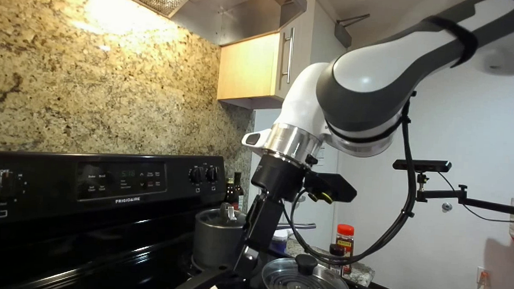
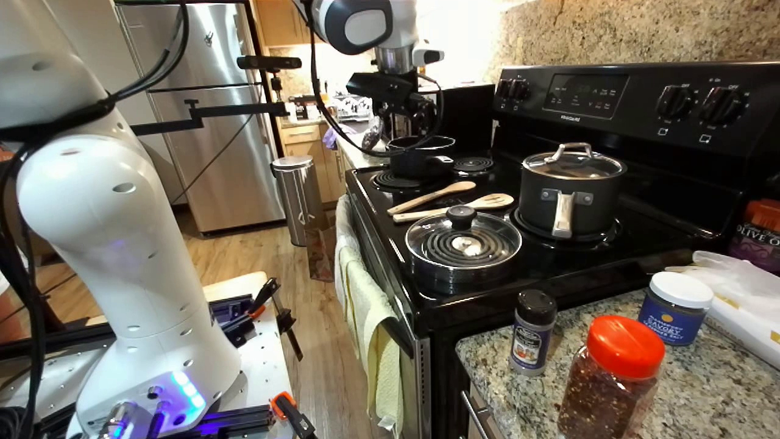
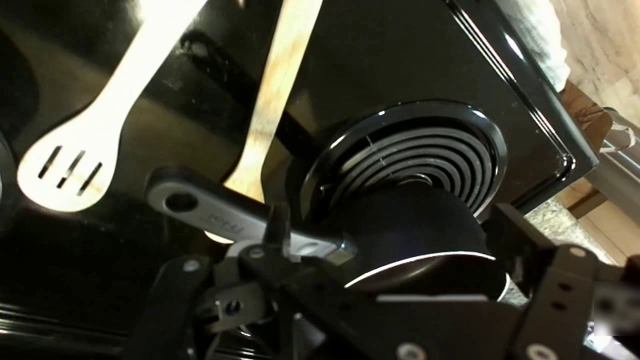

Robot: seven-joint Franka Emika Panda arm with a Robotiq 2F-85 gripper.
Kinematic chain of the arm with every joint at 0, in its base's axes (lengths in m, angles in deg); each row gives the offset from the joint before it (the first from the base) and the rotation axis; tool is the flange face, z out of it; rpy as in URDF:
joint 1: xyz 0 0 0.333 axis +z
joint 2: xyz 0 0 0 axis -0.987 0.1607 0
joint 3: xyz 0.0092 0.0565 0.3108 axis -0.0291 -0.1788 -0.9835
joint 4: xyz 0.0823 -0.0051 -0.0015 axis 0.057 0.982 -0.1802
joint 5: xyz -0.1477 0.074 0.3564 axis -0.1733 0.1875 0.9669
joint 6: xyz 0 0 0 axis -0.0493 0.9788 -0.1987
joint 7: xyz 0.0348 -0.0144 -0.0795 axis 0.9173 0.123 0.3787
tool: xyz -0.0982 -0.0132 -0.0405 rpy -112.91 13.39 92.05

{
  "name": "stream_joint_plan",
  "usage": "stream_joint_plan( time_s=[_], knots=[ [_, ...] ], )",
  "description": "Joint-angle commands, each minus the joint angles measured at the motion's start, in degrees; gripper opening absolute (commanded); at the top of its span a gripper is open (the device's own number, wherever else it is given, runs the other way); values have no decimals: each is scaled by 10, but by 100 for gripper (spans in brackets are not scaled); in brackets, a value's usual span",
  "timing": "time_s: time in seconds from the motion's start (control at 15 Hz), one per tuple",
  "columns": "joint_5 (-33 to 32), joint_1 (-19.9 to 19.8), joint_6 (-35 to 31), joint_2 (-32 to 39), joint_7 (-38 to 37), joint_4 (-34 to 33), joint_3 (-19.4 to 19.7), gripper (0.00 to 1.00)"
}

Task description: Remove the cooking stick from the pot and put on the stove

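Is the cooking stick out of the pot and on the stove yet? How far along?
Looks done: the plain wooden spoon and the slotted spoon both lie on the stove, so whichever of them you mean is there; no utensil pokes from the lidded grey saucepan.
In hand: nothing; the jaws stand open by the black pot.
Left: probably only backing away, though most of the black pot's inside is hidden.

On the stove (image 2: 567, 274), in an exterior view, the knobbed lid (image 2: 448, 250) sits near left, the covered saucepan (image 2: 594, 210) right and farther. Just beyond the lid lies the slotted spoon (image 2: 479, 203), then the cooking stick (image 2: 437, 195); far left, the open pot (image 2: 415, 165). The near-right counter (image 2: 707, 396) carries jars (image 2: 612, 384).
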Motion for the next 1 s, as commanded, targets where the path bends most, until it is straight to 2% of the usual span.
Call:
stream_joint_plan(
  time_s=[0.0, 0.13, 0.2, 0.33, 0.47, 0.73, 0.93],
  knots=[
    [-3, 7, 4, 3, 4, -9, 5, 100],
    [-2, 7, 5, 7, 13, -14, 5, 100],
    [-16, 3, 23, 21, -16, -31, 2, 100],
    [-117, -25, 0, 18, -127, -27, -15, 100],
    [-198, -38, 8, -4, -215, -22, -18, 100],
    [-335, -70, 55, -37, -384, -20, -33, 100],
    [-413, -91, 115, -46, -489, -28, -52, 100]
  ],
)
